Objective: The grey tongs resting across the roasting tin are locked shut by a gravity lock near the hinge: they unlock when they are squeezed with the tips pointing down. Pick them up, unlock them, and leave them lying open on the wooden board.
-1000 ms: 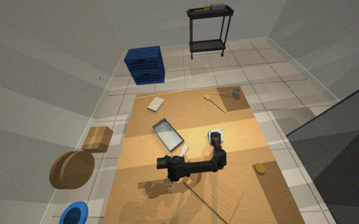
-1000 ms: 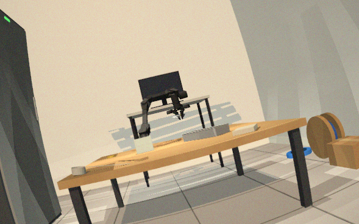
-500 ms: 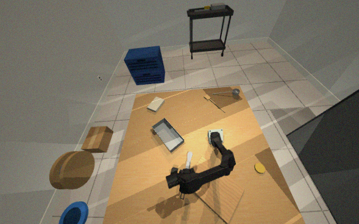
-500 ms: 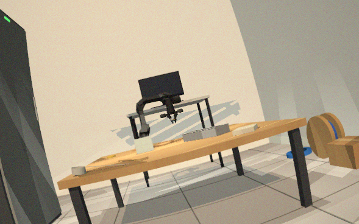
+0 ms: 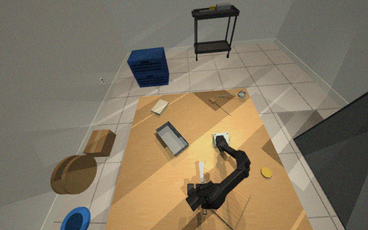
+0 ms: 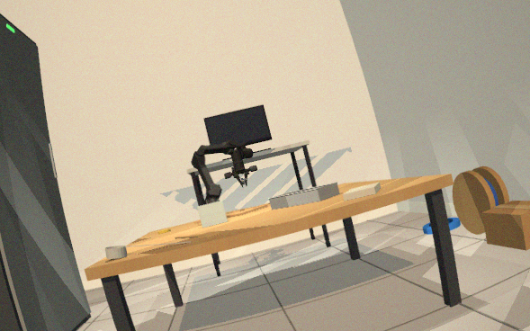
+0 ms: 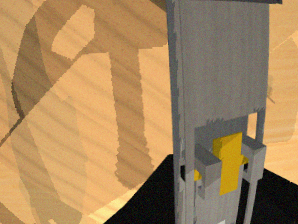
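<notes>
The gripper (image 5: 202,190) (image 6: 243,182) (image 7: 229,163) is shut on the grey tongs (image 5: 201,171) (image 7: 220,60), held in the air above the table near the wooden board (image 5: 236,200). In the top view the tongs look roughly level, with a pale end sticking out toward the tin side and a thin piece showing below the gripper. A yellow part of them (image 7: 230,167) shows between the fingertips. Whether they are locked cannot be told. The arm hides much of the board. The roasting tin (image 5: 182,149) (image 6: 299,196) stands apart, with nothing across it.
A cream block (image 5: 160,107) (image 6: 362,192) lies beyond the tin. A wooden utensil (image 5: 222,107) and a small pan (image 5: 242,94) (image 6: 116,253) lie at the far right. A yellow disc (image 5: 266,172) (image 6: 164,231) lies near the right edge of the table (image 5: 148,175).
</notes>
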